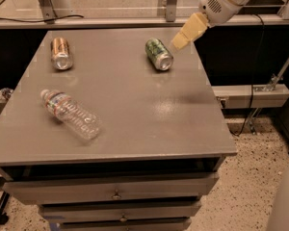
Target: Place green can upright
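The green can (pixel 159 54) lies on its side at the back right of the grey table (pixel 135 109), its silver end facing the front. My gripper (pixel 178 43) hangs from the white arm at the upper right, just to the right of the can and a little above the table, apart from it. It holds nothing that I can see.
A copper-orange can (pixel 61 53) lies on its side at the back left. A clear plastic bottle (pixel 70 113) lies at the front left. The table has drawers below its front edge. A rail and a glass panel run behind the table.
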Tool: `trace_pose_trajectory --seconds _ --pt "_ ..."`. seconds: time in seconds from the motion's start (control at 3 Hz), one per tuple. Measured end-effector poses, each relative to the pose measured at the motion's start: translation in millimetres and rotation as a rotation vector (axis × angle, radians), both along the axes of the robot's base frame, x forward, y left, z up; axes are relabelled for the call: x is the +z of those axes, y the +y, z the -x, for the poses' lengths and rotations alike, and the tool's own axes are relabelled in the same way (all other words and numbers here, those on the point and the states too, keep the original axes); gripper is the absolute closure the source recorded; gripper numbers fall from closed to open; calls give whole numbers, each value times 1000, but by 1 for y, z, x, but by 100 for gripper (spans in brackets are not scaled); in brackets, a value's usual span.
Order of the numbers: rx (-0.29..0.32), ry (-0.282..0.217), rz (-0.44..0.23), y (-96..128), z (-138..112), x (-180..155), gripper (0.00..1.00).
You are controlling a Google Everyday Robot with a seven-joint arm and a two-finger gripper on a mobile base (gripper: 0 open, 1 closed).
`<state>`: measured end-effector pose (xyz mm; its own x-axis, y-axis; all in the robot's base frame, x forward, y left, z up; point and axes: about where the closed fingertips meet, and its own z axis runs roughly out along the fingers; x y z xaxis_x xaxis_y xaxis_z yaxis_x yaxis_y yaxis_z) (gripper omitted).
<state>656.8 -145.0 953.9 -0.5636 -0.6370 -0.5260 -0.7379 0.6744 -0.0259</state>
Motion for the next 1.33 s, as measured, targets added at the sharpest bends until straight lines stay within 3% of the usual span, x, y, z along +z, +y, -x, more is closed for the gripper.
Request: trace_pose_trajectory --seconds 0.33,0.67,1.0,1.33 --pt "-125 50 -107 27 -21 3 0" --pt "-183 82 -131 28 -20 1 0" --pt "-183 82 -131 28 -20 1 0" --pt "-234 100 -167 38 -32 1 0"
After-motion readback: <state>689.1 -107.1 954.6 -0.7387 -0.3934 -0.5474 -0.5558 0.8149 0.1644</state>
